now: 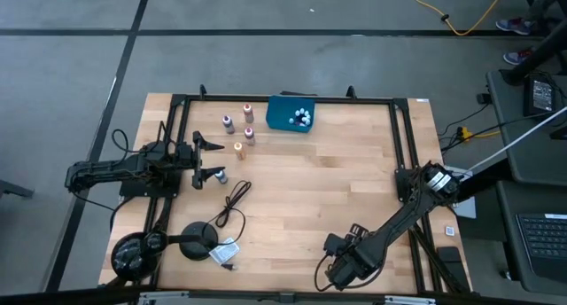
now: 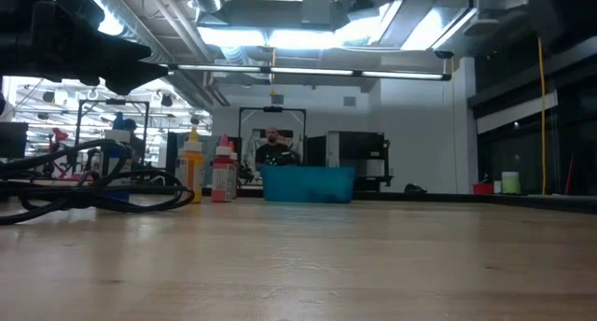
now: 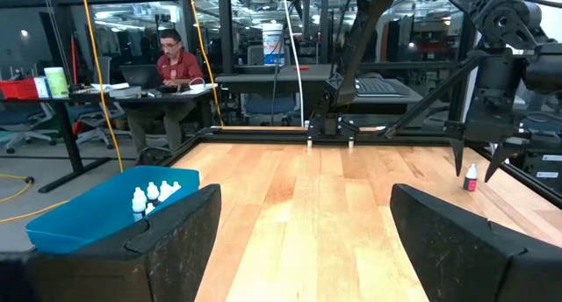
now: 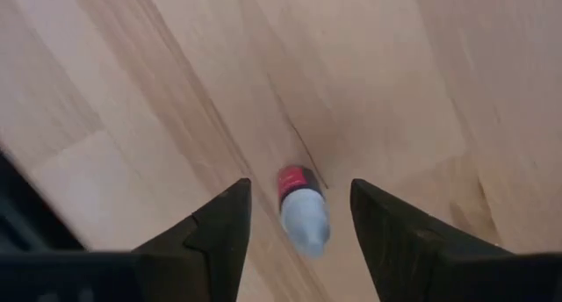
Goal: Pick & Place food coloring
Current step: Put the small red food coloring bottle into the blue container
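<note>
Two dark fingers of the right gripper (image 4: 294, 227) stand apart, pointing down at the table (image 1: 354, 181), and between them a small bottle (image 4: 301, 210) with a red body and a pale rounded cap rests on the wood, touched by neither finger. In the high view this gripper (image 1: 341, 271) sits near the table's front edge, right of centre. The left gripper (image 1: 210, 160) hangs at the left side with its fingers spread wide; its matte black, wedge-shaped fingers (image 3: 176, 236) frame a long stretch of bare board.

Beside the left gripper stands one small pale-capped bottle (image 1: 221, 175). Farther back, four bottles stand upright in a loose cluster: a purple one (image 1: 228, 122), two reddish ones (image 1: 248, 113) (image 1: 249, 135) and an orange one (image 1: 237, 149). The teal rectangular tray (image 1: 277, 114), smooth plastic with low walls, sits near the back edge and holds a huddle of tiny whitish bottles (image 1: 303, 117).

A black cable (image 1: 232, 204) loops across the front left of the table, ending near a round black base (image 1: 202, 241).

The table is pale butcher-block wood, its long strips and grain lines plain to see, bordered by a black metal frame (image 1: 283, 97). Around it lies a grey floor; a yellow cord (image 1: 461, 21) trails at the back. The room beyond is a workshop with bright ceiling lights, desks and monitors, and a person (image 3: 176, 61) seated at a desk.
</note>
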`<state>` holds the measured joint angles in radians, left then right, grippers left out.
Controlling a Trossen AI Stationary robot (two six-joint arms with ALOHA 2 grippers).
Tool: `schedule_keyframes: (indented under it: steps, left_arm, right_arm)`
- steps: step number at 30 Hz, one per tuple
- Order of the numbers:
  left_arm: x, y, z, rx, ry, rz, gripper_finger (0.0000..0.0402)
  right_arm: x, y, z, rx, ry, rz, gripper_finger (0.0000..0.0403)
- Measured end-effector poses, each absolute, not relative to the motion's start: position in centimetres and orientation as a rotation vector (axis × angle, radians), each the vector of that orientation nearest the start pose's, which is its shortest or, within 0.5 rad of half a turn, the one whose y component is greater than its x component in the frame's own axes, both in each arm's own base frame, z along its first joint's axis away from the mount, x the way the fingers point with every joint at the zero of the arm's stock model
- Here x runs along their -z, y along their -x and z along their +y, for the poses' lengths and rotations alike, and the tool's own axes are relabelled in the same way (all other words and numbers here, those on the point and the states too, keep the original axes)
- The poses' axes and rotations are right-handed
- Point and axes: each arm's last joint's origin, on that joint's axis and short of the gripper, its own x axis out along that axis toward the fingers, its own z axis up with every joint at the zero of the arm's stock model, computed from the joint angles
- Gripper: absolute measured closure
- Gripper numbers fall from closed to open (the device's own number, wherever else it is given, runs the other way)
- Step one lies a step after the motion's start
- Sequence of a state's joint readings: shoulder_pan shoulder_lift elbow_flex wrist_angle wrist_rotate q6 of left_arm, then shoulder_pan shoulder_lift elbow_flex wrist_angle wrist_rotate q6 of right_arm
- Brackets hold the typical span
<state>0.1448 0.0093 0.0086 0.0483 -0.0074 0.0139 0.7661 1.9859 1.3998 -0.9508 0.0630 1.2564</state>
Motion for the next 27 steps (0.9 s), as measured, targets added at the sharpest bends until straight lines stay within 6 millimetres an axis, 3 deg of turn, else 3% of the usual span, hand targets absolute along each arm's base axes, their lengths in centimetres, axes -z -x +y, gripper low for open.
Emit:
schedule_keyframes:
  steps: [17, 27]
  left_arm:
    - [-17.02, -9.66, 1.43, -0.152, -0.017, -0.046, 0.0074]
    - [-17.02, -9.66, 1.43, -0.152, -0.017, -0.046, 0.0074]
  right_arm:
    - [-16.05, -26.51, 25.40, 0.422, -0.400, 1.461, 0.0211]
    - [-16.05, -26.45, 25.34, 0.430, -0.396, 1.465, 0.0300]
